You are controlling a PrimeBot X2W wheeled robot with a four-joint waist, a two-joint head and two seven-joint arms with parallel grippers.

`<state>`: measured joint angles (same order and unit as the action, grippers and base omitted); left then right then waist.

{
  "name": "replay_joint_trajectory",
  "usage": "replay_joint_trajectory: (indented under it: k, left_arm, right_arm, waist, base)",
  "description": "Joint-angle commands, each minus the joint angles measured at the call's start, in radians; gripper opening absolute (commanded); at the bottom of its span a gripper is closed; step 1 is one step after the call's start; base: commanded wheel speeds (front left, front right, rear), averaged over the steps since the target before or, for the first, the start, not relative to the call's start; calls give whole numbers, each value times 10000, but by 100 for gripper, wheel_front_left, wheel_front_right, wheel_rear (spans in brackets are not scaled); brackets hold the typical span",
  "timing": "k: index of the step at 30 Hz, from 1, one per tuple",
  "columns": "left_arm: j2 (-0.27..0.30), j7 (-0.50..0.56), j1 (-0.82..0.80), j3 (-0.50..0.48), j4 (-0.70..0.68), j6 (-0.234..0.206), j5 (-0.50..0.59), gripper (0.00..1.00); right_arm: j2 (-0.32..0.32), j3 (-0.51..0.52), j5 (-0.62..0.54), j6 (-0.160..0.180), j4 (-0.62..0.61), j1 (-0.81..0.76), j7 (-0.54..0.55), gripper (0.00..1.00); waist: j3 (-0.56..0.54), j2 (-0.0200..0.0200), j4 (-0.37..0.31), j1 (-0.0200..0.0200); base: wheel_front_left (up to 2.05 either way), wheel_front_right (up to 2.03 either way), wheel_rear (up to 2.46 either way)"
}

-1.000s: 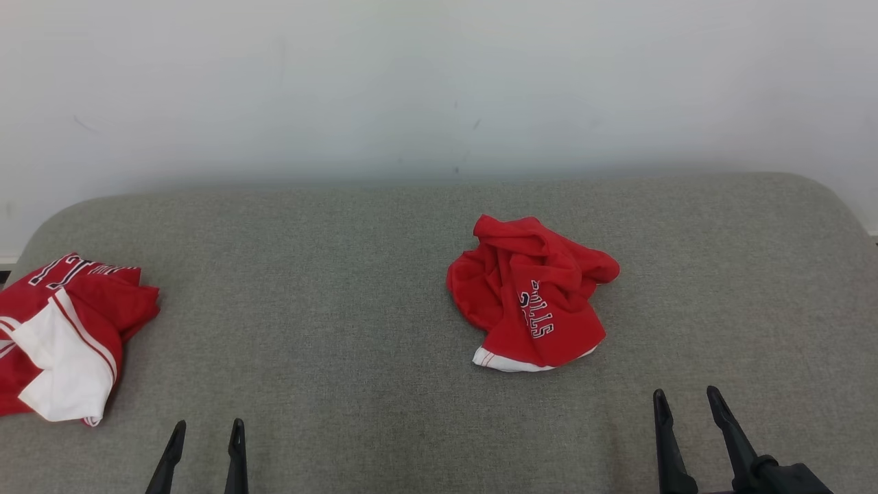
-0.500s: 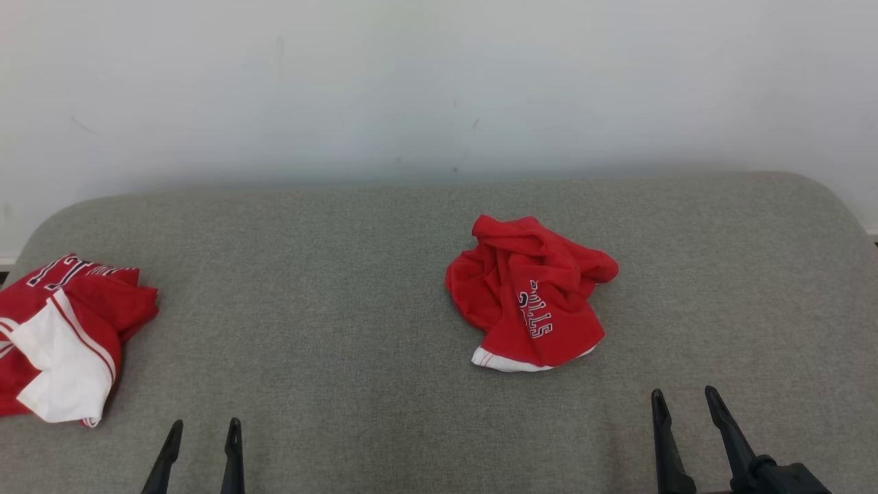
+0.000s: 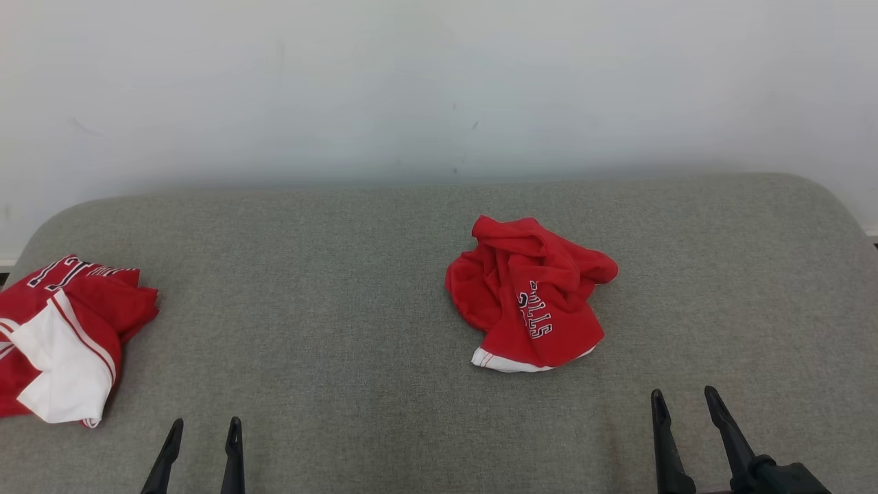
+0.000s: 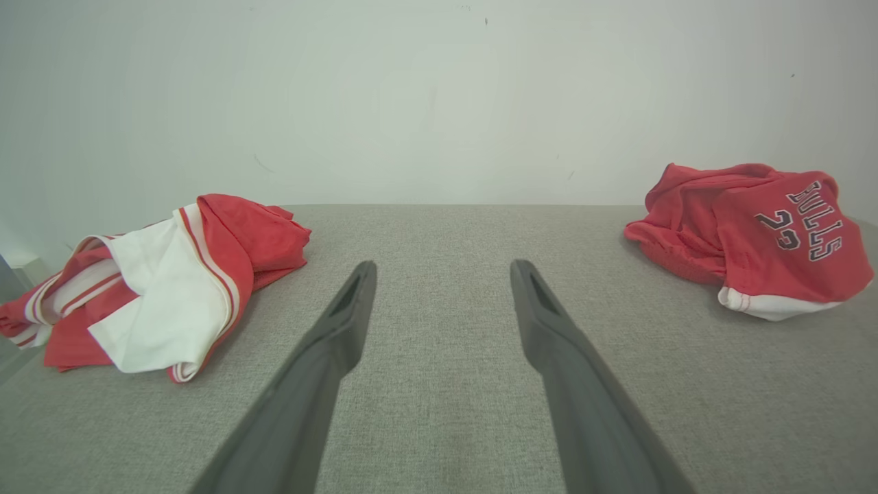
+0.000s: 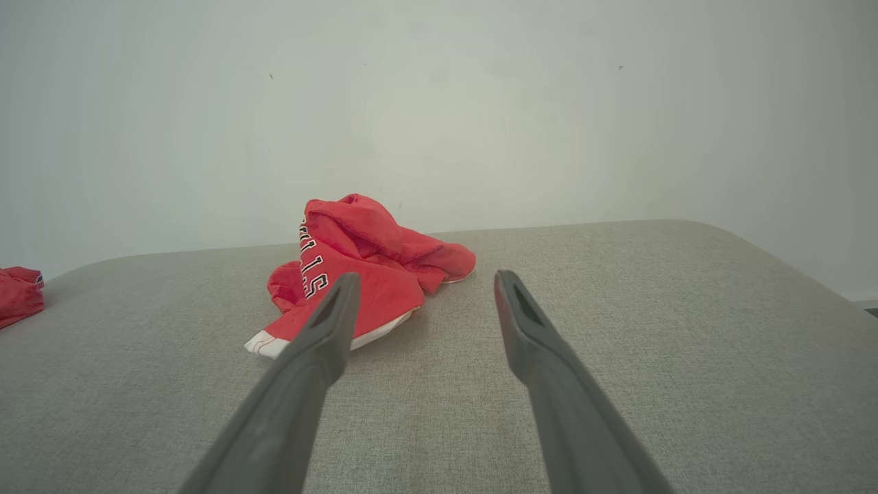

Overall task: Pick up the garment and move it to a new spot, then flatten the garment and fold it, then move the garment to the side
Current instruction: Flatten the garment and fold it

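Basically nothing is grabbed yet: left gripper (image 3: 206, 421) and right gripper (image 3: 684, 391) both hang released, jaws spread and empty, low over the cushion's (image 3: 343, 309) near edge, probably parked ahead of the pick. Garment (image 3: 531, 295) sits crumpled right of centre, ahead of the right gripper and apart from it, though the left arm likely goes first. It's thin red knit with a white hem, dark lettering and lumpy folds. Jersey (image 3: 65, 336) is bunched at far left, red with a white panel. Cushion is coarse grey weave with rounded corners.
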<state>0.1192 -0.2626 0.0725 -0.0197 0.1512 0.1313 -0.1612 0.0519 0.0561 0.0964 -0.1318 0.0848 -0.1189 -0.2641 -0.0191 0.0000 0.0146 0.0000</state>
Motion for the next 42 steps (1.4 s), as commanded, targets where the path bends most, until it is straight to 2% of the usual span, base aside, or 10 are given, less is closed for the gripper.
replay_joint_trajectory:
  k: [1,12,30,36,42]
  left_arm:
    - [43,-33,-57,4,-14,-13,-9,100]
    - [-129,-33,133,-15,-205,-13,166,100]
    - [-48,-33,-190,29,10,-13,7,100]
    - [62,-33,-1073,781,170,-13,-119,100]
    - [237,-35,-2302,1696,608,-13,-318,100]
  right_arm:
    - [-32,-16,-80,23,0,13,-3,100]
    - [-32,-14,-86,23,-25,-49,-3,100]
    - [-32,-11,-63,23,-8,43,-3,100]
    - [-32,-104,-37,23,-49,130,-3,100]
    - [-29,-252,4,23,-73,425,-3,100]
  waist:
    - [5,0,1,0]
    - [-15,0,7,0]
    - [48,0,15,0]
    - [291,0,-110,0]
    - [815,0,-575,0]
  base:
    - [0,0,0]
    - [0,0,0]
    - [0,0,0]
    - [0,0,0]
    - [0,0,0]
